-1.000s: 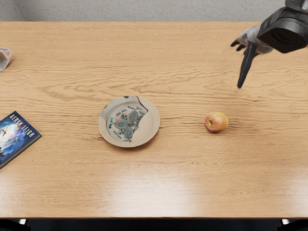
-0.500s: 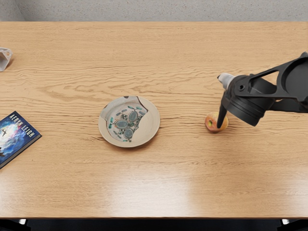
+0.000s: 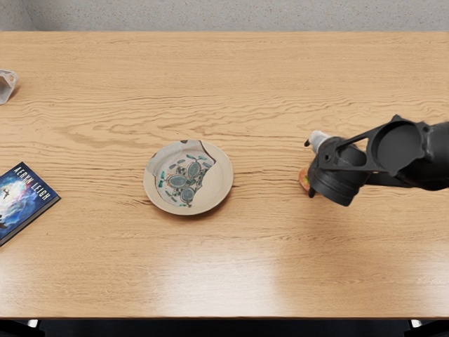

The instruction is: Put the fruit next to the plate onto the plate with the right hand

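The robot's black right hand [image 3: 330, 174] covers the red-and-yellow apple [image 3: 304, 180], hiding all but a sliver of it. Whether the hand grips the fruit cannot be told. The apple rests on the light wooden table [image 3: 231, 267], well right of the round patterned ceramic plate [image 3: 223, 175].

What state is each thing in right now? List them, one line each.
apple: on the table, right of the plate, mostly hidden under the right hand.
plate: flat on the table, nothing on it.
right hand: over the apple; whether it grips cannot be told.
book: closed, flat, cover up.
white object: cut off by the picture's left edge, state unclear.
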`<state>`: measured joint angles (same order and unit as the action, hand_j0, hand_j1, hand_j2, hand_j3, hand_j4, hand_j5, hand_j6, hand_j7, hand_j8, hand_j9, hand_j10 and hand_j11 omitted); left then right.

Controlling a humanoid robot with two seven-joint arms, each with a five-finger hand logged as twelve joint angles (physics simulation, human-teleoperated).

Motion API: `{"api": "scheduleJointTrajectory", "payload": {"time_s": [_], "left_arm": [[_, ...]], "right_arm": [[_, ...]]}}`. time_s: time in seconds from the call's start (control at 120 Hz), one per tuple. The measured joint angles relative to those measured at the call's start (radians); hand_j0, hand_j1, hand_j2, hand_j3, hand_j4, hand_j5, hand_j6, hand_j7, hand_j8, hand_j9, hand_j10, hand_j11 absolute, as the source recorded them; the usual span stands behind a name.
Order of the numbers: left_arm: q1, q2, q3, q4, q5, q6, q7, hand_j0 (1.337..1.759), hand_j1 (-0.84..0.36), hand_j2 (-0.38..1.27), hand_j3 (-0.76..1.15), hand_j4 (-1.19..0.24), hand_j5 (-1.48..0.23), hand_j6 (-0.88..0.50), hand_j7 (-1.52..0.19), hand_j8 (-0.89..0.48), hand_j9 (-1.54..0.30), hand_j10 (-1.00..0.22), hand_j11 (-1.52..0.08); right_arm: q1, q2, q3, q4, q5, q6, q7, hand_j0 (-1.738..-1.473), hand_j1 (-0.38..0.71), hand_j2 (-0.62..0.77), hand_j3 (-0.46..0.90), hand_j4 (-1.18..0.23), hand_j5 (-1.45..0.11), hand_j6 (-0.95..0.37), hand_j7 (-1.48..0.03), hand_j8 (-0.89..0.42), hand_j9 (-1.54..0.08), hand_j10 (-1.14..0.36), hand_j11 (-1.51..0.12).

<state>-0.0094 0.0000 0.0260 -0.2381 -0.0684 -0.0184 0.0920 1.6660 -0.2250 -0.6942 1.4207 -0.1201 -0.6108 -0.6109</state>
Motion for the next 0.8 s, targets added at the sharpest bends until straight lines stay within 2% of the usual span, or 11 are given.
{"api": "scheduleJointTrajectory", "payload": {"time_s": [0.483, 0.558, 0.625, 0.642, 0.725, 0.758, 0.8], "left_arm": [[0.000, 0.000, 0.000, 0.000, 0.000, 0.000, 0.000, 1.658, 0.35, 0.00, 0.00, 0.00, 0.00, 0.00, 0.00, 0.00, 0.00, 0.00, 0.00], [0.000, 0.000, 0.000, 0.000, 0.000, 0.000, 0.000, 1.658, 0.35, 0.00, 0.00, 0.00, 0.00, 0.00, 0.00, 0.00, 0.00, 0.00, 0.00], [0.000, 0.000, 0.000, 0.000, 0.000, 0.000, 0.000, 1.658, 0.35, 0.00, 0.00, 0.00, 0.00, 0.00, 0.00, 0.00, 0.00, 0.00, 0.00], [0.000, 0.000, 0.000, 0.000, 0.000, 0.000, 0.000, 1.658, 0.35, 0.00, 0.00, 0.00, 0.00, 0.00, 0.00, 0.00, 0.00, 0.00, 0.00], [0.000, 0.000, 0.000, 0.000, 0.000, 0.000, 0.000, 1.658, 0.35, 0.00, 0.00, 0.00, 0.00, 0.00, 0.00, 0.00, 0.00, 0.00, 0.00], [-0.001, 0.000, 0.000, 0.000, 0.000, 0.000, 0.000, 1.658, 0.35, 0.00, 0.00, 0.00, 0.00, 0.00, 0.00, 0.00, 0.00, 0.00, 0.00], [-0.001, 0.000, 0.000, 0.000, 0.000, 0.000, 0.000, 1.658, 0.35, 0.00, 0.00, 0.00, 0.00, 0.00, 0.00, 0.00, 0.00, 0.00, 0.00]], "right_arm": [[-0.012, 0.012, -0.031, -0.002, 0.003, 0.000, 0.000, -1.658, -0.02, -0.05, 0.00, -0.28, -0.36, -0.28, -0.36, -0.28, -0.36, -0.28, -0.36], [-0.019, 0.012, -0.030, -0.002, 0.001, 0.001, 0.000, -1.657, 0.12, -0.05, 0.00, -0.42, -0.55, -0.42, -0.55, -0.40, -0.55, -0.42, -0.55], [-0.023, 0.010, -0.028, -0.003, -0.004, 0.003, 0.000, -1.654, 0.21, 0.09, 0.00, -0.54, -0.73, -0.34, -0.71, -0.32, -0.73, -0.54, -0.73], [-0.023, 0.010, -0.028, -0.002, -0.005, 0.003, 0.000, -1.654, 0.22, 0.10, 0.00, -0.53, -0.76, -0.32, -0.74, -0.29, -0.76, -0.56, -0.76], [-0.025, 0.005, -0.023, -0.002, -0.008, 0.003, -0.001, -1.651, 0.22, 0.11, 0.00, -0.48, -0.88, -0.25, -0.87, -0.25, -0.89, -0.53, -0.89], [-0.025, -0.008, -0.004, -0.002, -0.009, 0.002, -0.001, -1.650, 0.19, 0.10, 0.00, -0.51, -0.91, -0.28, -0.91, -0.26, -0.93, -0.54, -0.93], [-0.025, -0.042, 0.042, -0.003, -0.010, 0.002, -0.002, -1.649, 0.19, 0.17, 0.00, -0.54, -0.95, -0.31, -0.95, -0.27, -0.97, -0.55, -0.97]]}}
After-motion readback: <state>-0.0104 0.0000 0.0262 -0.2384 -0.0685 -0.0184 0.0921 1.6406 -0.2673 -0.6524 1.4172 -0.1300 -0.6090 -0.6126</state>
